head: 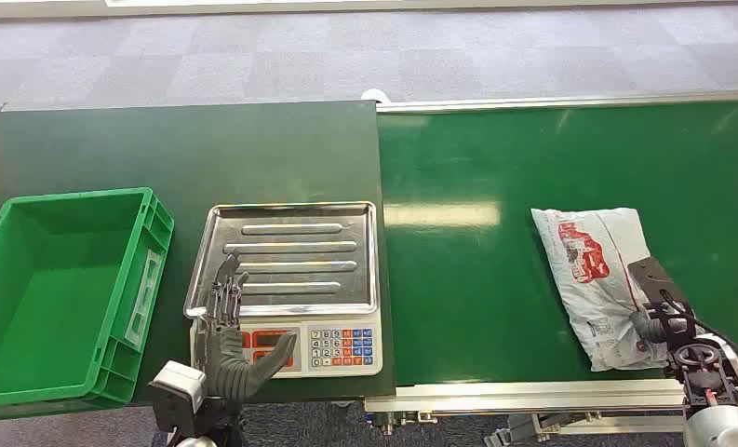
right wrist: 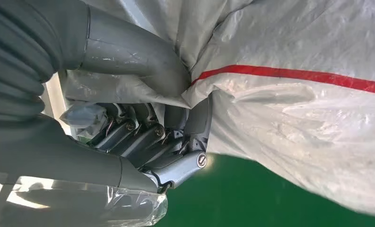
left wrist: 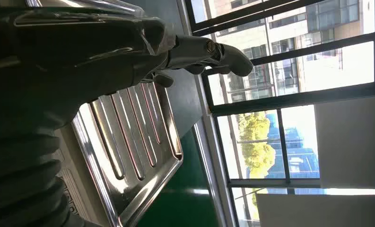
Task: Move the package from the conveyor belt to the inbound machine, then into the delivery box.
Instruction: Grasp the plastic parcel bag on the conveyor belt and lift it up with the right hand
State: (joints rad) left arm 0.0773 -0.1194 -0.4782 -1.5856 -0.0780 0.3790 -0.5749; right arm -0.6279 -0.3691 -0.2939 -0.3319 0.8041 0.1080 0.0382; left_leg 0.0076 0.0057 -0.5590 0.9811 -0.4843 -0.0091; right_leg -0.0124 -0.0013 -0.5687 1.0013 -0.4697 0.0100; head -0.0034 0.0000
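1. Right robot hand (head: 661, 322) of mine is at the near end of the package (head: 599, 279), on the conveyor belt (head: 476, 279). From the head I cannot tell whether it has hold.
2. At the right wrist, the robot hand (right wrist: 143, 142) has its thumb pressed into the white plastic and its dark fingers (right wrist: 176, 137) curled under a fold of the package (right wrist: 294, 94), so it is clamped on the bag.
3. Left robot hand (head: 227, 335) of mine hangs over the front of the scale (head: 342, 346), fingers apart, holding nothing. At the left wrist, the fingers (left wrist: 213, 52) reach out above the ribbed steel tray (left wrist: 128, 142), with windows (left wrist: 289, 94) beyond.
4. I count one package, one scale with one tray (head: 286, 251), and one green crate (head: 67, 289).
5. Package lies flat on the belt, right of the scale and well apart from it. Its long axis runs from me outward, the far end leaning a little to the left.
6. Crate sits on the bench (head: 160, 149), left of the scale.
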